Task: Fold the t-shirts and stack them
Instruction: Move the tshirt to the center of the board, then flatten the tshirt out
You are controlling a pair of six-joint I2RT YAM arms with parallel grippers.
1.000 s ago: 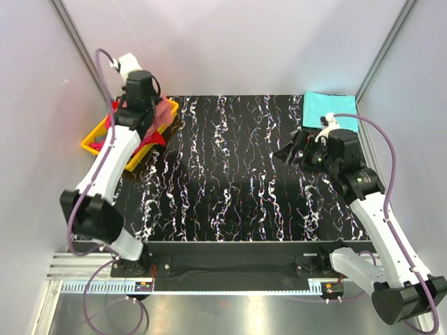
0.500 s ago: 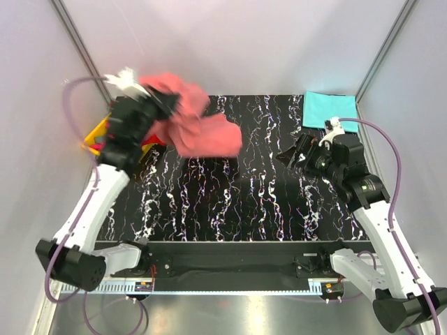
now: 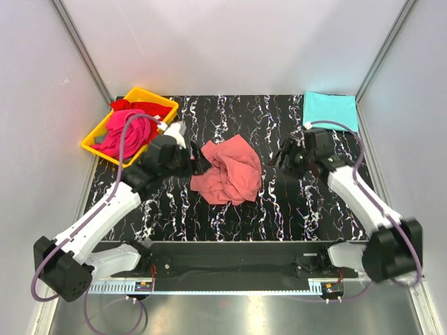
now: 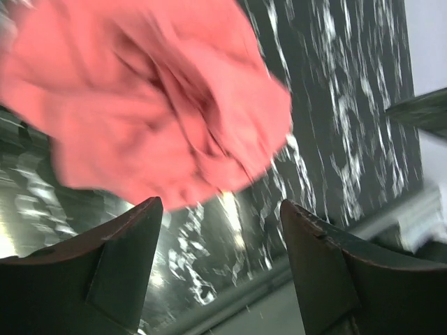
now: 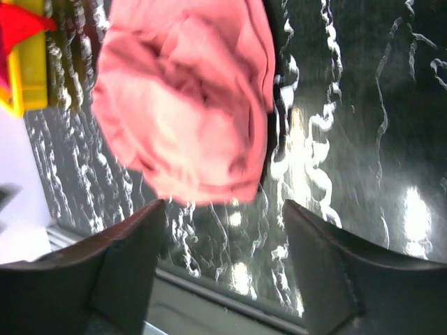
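A crumpled salmon-pink t-shirt lies in a heap at the middle of the table, loose of both grippers. My left gripper sits just left of it, open with nothing between its fingers; its wrist view shows the same pink t-shirt just beyond the left gripper. My right gripper is a little to the heap's right, open and empty. The right gripper faces the pink t-shirt. A folded turquoise t-shirt lies flat at the back right corner. The magenta t-shirt and the red t-shirt lie bunched in the tray.
The yellow plastic tray stands at the back left corner, behind my left arm; the tray's corner shows in the right wrist view. The black marbled table ends at a metal rail along the near edge. White walls close in both sides.
My left arm pulled the pink t-shirt out of the tray, swung it over the table and let go; its gripper went from shut to open. The right gripper moved down.
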